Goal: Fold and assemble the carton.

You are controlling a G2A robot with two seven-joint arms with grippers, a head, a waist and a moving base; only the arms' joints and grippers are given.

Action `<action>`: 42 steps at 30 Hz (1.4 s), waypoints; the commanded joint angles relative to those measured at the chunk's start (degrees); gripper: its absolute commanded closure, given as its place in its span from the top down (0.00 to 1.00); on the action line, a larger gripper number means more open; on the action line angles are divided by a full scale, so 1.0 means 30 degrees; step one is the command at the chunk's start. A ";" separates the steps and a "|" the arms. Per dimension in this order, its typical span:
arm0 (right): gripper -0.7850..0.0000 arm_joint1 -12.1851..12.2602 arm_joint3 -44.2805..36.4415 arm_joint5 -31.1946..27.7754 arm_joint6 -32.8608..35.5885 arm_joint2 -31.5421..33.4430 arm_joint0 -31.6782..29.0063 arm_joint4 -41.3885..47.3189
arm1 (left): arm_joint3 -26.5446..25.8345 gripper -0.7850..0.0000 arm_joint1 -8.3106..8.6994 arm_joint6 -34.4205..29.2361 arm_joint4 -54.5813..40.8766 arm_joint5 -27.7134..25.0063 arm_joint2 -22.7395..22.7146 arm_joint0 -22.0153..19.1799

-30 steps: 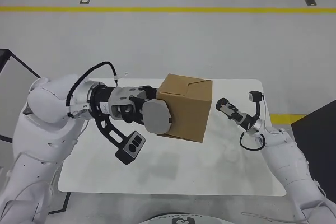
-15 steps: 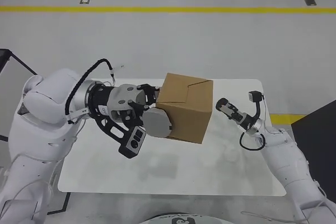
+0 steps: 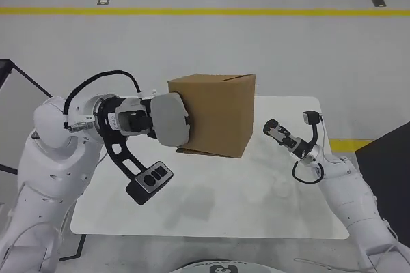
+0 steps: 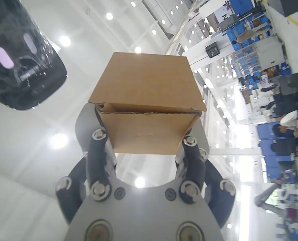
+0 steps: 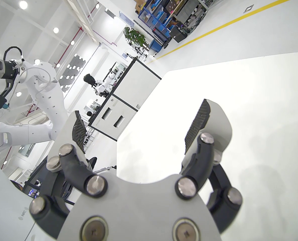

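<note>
The left claw (image 4: 143, 136) is clamped across the carton (image 4: 146, 101), one pad flat on each of two opposite walls. The carton reaches well beyond the fingertips and seems to hang clear of the surface (image 3: 273, 205). The right claw (image 5: 140, 112) is spread wide with nothing in it, well apart from the carton on the side facing away from the left claw.

The carton is plain corrugated board: probably light, stiff along its edges, but hollow, so its walls will likely bow under a hard squeeze. Its faces look smooth and could slip. The best hold is likely near corners or folded edges, where the board resists crushing.

A second ago the carton was tilted with its interlocked flaps facing up. The left wrist has since rolled, so a plain face is up, and the carton has come closer to the left arm. The right arm has not moved.
</note>
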 commanded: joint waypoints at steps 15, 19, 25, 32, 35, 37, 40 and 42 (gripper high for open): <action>1.00 0.0000 0.0000 0.0000 0.0000 0.0000 0.0000 0.0000 | 0.0539 0.00 -0.0027 -0.2181 -0.2020 -0.2879 0.0111 0.1267; 1.00 0.0000 0.0000 0.0000 0.0000 0.0000 0.0000 0.0000 | 0.0751 0.00 -0.0016 -0.4393 -0.3731 -0.6498 0.0287 0.1990; 1.00 0.0000 0.0000 0.0000 0.0000 0.0000 0.0000 0.0000 | 0.0735 0.00 -0.0154 -0.7274 -0.7496 -0.9025 0.0398 0.2949; 1.00 0.0000 0.0000 0.0000 0.0000 0.0000 0.0000 0.0000 | 0.0693 0.00 -0.0158 -0.7319 -0.7527 -0.9012 0.0364 0.2921; 1.00 0.0000 0.0000 0.0000 0.0000 0.0000 0.0000 0.0000 | 0.1076 0.00 -0.0243 -0.8760 -0.9292 -1.0069 0.0572 0.3305; 1.00 0.0000 0.0000 0.0000 0.0000 0.0000 0.0000 0.0000 | 0.1184 0.00 -0.0271 -0.9805 -1.0611 -1.1571 0.0669 0.3247; 1.00 0.0000 0.0000 0.0000 0.0000 0.0000 0.0000 0.0000 | 0.1412 0.00 -0.0313 -1.1490 -1.2793 -1.3404 0.0626 0.3125; 1.00 0.0000 0.0000 0.0000 0.0000 0.0000 0.0000 0.0000 | 0.1516 0.00 -0.0307 -1.2841 -1.3926 -1.4858 0.0666 0.3081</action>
